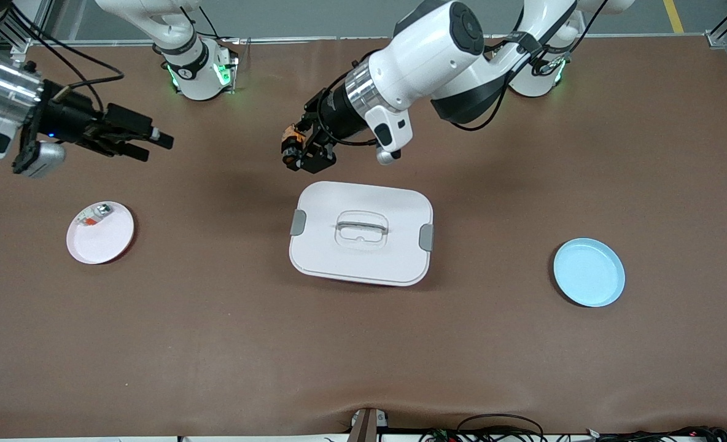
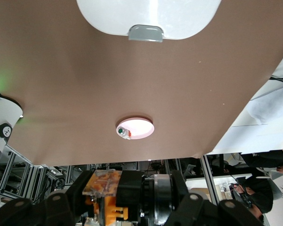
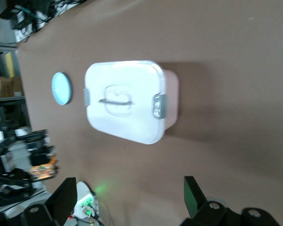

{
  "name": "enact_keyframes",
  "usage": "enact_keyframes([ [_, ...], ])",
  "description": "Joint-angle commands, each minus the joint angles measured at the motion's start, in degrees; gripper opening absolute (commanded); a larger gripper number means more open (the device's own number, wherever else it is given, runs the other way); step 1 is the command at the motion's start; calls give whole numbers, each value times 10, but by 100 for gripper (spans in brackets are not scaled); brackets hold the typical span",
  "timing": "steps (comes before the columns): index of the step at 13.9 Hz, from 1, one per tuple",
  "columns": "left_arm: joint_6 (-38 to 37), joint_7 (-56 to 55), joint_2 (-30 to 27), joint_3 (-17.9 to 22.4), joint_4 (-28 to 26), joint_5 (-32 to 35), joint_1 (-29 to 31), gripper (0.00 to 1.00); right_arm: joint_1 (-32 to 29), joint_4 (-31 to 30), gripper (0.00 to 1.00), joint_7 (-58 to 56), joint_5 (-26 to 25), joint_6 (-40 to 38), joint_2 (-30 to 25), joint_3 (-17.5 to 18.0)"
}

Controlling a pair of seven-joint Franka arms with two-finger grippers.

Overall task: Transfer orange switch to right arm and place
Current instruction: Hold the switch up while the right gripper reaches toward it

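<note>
Front view: the left gripper (image 1: 299,152) hangs in the air over bare brown tabletop, just off the white lidded plastic box (image 1: 361,233) on the side toward the robots' edge of the table; its fingers are clamped on the orange switch (image 1: 290,139), a chunky orange block with a clear cover; the right gripper (image 1: 145,142) hovers with fingers spread over the table toward the right arm's end, above the small round pink plate (image 1: 107,239); that plate carries a small silver-white part with a red-orange bit (image 1: 96,215); a round light-blue plate (image 1: 589,272) lies toward the left arm's end, well apart from the box.

Left wrist view: the switch (image 2: 105,189) sits gripped low in the frame; the pink plate (image 2: 137,127) and the box's grey latch (image 2: 145,33) show on the table.

Right wrist view: two spread fingers (image 3: 194,195) frame the box (image 3: 127,101); the blue plate (image 3: 61,88) lies near it; the left gripper (image 3: 33,170) with the switch (image 3: 42,171) shows farther off.
</note>
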Motion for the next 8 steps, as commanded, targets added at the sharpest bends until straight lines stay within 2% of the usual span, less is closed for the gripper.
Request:
enact_keyframes([
  [1,-6,-19,0,1,6,14,-13,28,43,-18,100,2,25,23,-13,-4],
  [8,-6,-21,0,1,6,18,-13,28,132,-21,100,53,24,71,1,-4],
])
